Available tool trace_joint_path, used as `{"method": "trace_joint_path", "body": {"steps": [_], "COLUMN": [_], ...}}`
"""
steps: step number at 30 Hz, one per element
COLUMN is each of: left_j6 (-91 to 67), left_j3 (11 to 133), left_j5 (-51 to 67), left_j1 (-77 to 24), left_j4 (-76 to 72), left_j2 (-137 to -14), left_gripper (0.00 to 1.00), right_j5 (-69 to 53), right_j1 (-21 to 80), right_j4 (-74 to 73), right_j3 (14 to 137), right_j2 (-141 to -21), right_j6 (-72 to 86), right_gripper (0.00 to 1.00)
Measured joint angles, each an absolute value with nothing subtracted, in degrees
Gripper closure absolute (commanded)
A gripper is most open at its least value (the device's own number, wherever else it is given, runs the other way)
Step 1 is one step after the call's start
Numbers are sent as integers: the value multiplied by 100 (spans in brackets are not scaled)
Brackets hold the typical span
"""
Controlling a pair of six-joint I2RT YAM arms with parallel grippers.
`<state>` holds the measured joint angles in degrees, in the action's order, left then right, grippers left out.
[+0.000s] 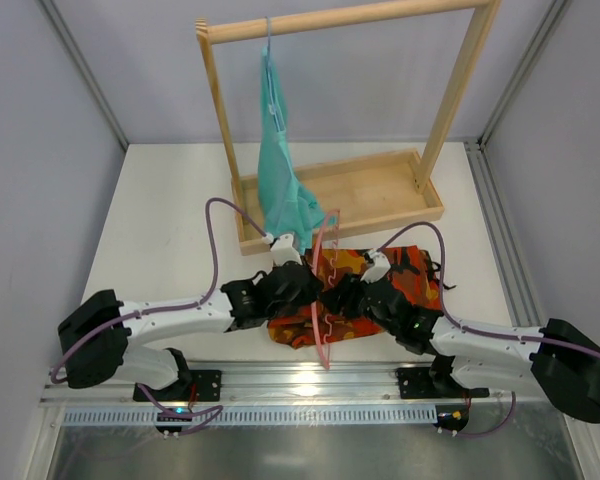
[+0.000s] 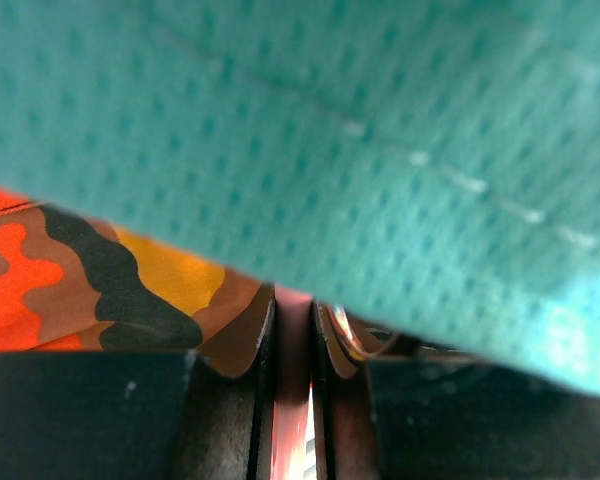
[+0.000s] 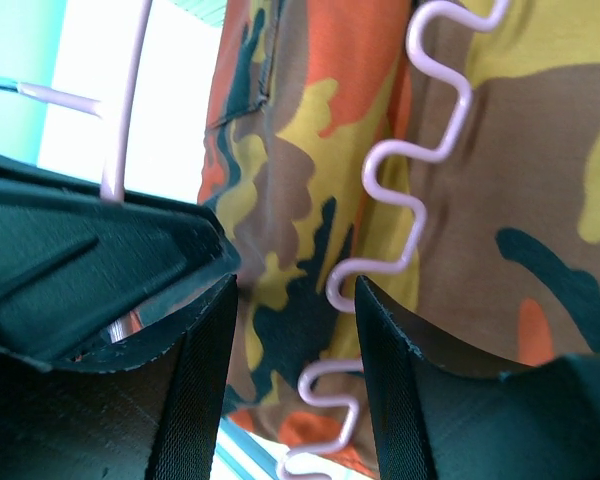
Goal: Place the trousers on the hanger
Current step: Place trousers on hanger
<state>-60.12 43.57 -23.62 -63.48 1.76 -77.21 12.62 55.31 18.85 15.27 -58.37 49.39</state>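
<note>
White tabletop (image 1: 160,220), crumpled camouflage trousers (image 1: 400,275), wavy-barred pink hanger (image 1: 320,345) across them.

Bright even light, left wrist view blurred

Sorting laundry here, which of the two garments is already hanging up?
The teal garment: it hangs from the wooden rail. The camouflage trousers lie crumpled on the table.
</note>
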Motion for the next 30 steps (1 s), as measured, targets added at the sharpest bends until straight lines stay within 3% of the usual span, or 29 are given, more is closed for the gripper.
{"method": "trace_joint_path", "body": {"steps": [9,12,13,15,20,30], "left_j6": [-6066,-6112,-6139,-6178,-6311,-6845], "left_j3": [4558,4565,4565,4580,4740,5030], "left_j5": [-2543,-2600,-2626,-2663,-2775,-2943], "left_j1": [-6364,-6361,-6357,-6351,-6353,-6383], "left_j4": [554,810,880,961,1337,2187], "left_j2": [-7850,-7905,-7909,-7909,-7911,-7911], "left_gripper": [100,100,100,100,100,100], "right_j5": [1199,1201,1210,1203,1188,1568], "right_j1": [5520,5500,5494,5476,5470,5507], "right_j4": [2053,2062,2058,2010,1643,75], "right_j3": [1909,1931,1933,1942,2047,2080], "right_j2": [-6665,-6803,-6855,-6904,-6646,-4370], "right_j6": [4928,4934,4934,4912,4866,4976], "right_gripper": [50,73,89,96,96,96]}}
